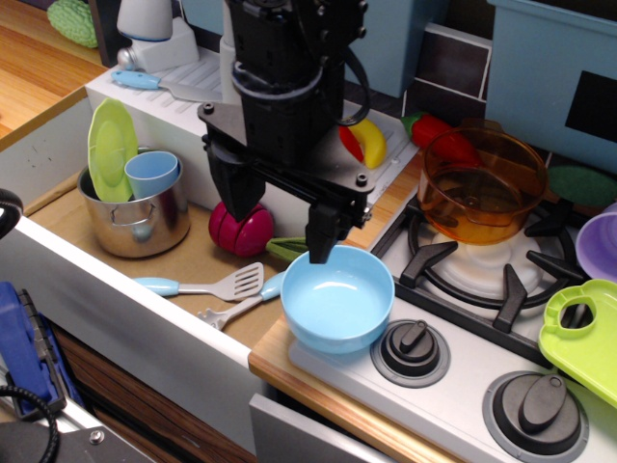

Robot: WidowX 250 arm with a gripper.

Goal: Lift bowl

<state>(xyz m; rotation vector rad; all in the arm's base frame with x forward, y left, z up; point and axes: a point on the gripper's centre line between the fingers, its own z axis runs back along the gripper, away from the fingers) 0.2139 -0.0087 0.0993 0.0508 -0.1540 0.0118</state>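
The light blue bowl [337, 301] sits upright and empty on the counter's front edge, at the stove's front left corner. My black gripper [280, 236] hangs just behind and left of it, jaws wide apart and holding nothing. The right finger [322, 231] points down at the bowl's far left rim; I cannot tell whether it touches. The left finger [235, 198] is over the sink, in front of a magenta round toy [243, 231].
A transparent orange pot [482, 183] stands on the burner behind the bowl. A steel pot [135, 217] in the sink holds a green plate [111, 147] and small blue cup [152, 172]. A spatula [207, 285] lies left of the bowl. Stove knobs [415, 349] sit to its right.
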